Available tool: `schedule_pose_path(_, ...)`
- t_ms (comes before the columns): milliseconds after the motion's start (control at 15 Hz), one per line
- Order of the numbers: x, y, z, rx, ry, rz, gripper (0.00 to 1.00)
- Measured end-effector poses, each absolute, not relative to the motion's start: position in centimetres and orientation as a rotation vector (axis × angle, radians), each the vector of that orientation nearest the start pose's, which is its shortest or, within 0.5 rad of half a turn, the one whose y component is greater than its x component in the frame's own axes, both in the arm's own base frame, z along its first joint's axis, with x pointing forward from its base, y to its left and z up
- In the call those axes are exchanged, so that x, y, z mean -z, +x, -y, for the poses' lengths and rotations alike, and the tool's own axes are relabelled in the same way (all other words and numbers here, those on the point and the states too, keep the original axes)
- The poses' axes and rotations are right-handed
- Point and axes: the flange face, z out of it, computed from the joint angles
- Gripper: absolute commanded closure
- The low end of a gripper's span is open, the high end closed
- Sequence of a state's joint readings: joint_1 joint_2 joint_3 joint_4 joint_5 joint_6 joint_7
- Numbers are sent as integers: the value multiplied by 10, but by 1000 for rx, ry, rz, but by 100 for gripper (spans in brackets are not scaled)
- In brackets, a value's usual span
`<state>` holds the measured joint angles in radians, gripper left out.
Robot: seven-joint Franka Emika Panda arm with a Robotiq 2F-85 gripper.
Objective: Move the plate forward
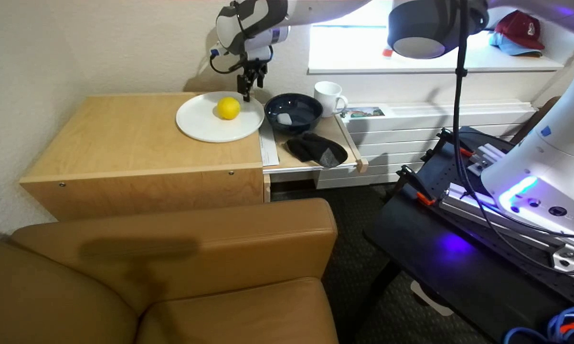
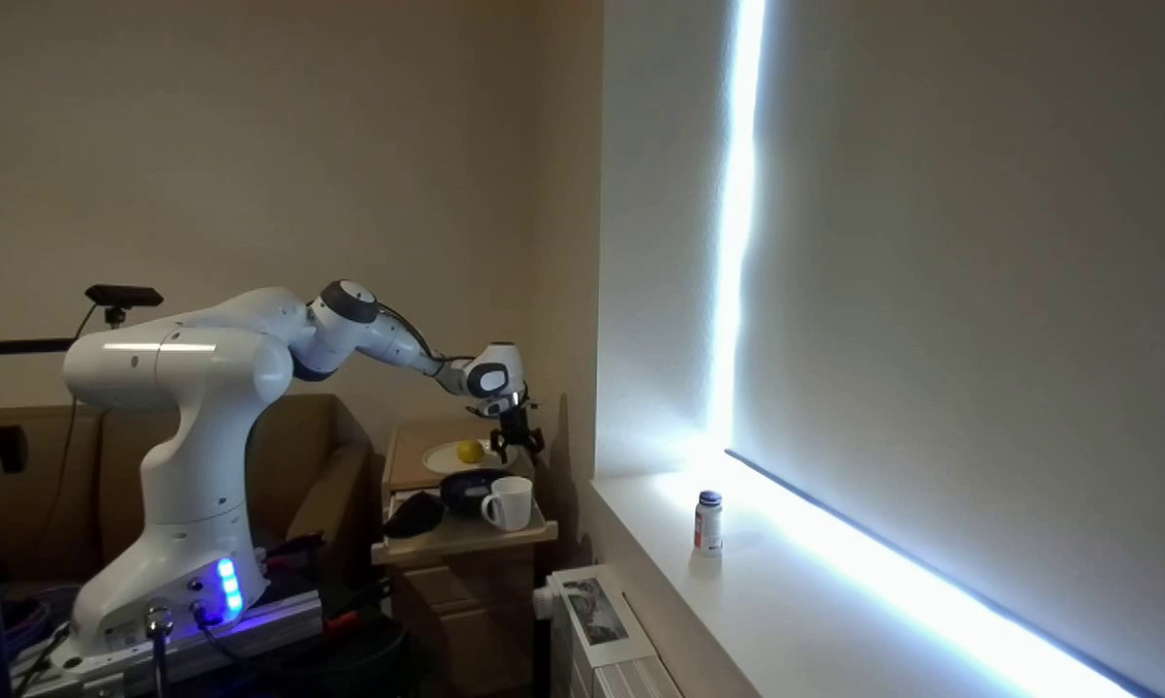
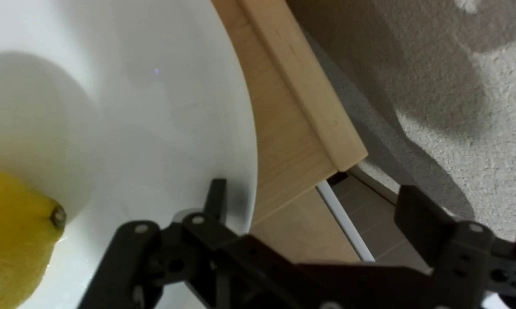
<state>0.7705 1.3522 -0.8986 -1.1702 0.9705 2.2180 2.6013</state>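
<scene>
The flat white plate (image 1: 198,122) lies on the wooden cabinet top, with a yellow lemon (image 1: 228,108) on it. The plate (image 2: 441,460) and lemon (image 2: 470,451) also show in an exterior view at the cabinet. My gripper (image 1: 252,91) points down at the plate's edge near the wall; it also shows at the plate in an exterior view (image 2: 518,450). In the wrist view my gripper (image 3: 316,196) is wide open. One finger is over the inside of the plate's rim (image 3: 241,128), the other outside it. I cannot tell whether a finger touches the plate. The lemon (image 3: 13,240) is partly cut off.
A dark blue bowl (image 1: 306,107) with a pale item, a white mug (image 1: 326,98) and a black cloth-like thing (image 1: 311,148) sit on the pulled-out drawer beside the cabinet (image 1: 134,148). The wall stands close behind the gripper. A brown sofa (image 1: 196,229) stands before the cabinet.
</scene>
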Motion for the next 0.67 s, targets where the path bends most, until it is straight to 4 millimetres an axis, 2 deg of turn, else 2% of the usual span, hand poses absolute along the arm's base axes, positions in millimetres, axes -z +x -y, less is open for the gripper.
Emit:
schedule_pose_path(400,-129,746,-154,109,-530,-2939,0)
schedule_pose_path(667,-128,745,-154,113,-532,-2941,0)
